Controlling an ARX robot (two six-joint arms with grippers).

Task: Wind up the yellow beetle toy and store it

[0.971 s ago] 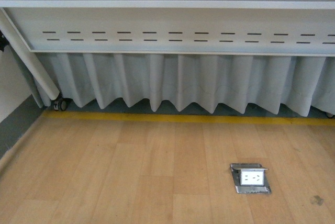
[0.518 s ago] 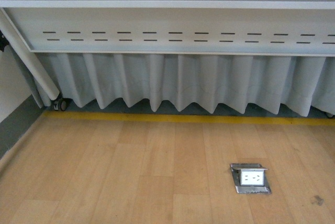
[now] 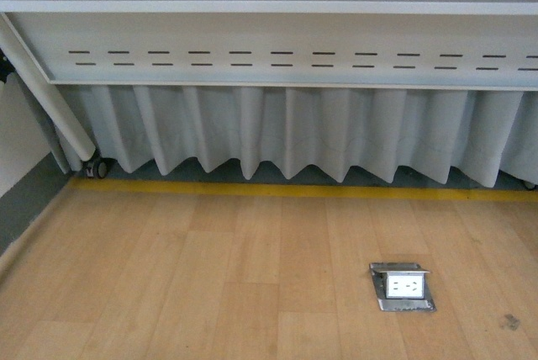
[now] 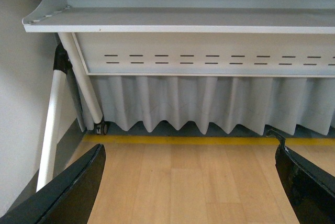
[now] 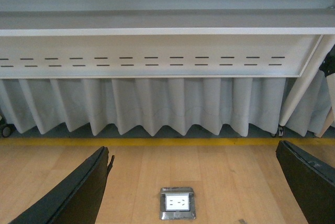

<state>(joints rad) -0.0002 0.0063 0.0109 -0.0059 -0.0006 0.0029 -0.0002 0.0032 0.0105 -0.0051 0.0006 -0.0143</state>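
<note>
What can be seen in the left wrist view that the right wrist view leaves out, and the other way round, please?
Only the left wrist view shows the white wall, the slanted table leg with its caster, and the left gripper, open with nothing between its fingers. Only the right wrist view shows the floor socket and the right gripper, also open and empty. Both show the white table's slotted panel, the pleated curtain, the yellow floor stripe and the wooden floor. Neither shows the yellow beetle toy.
</note>
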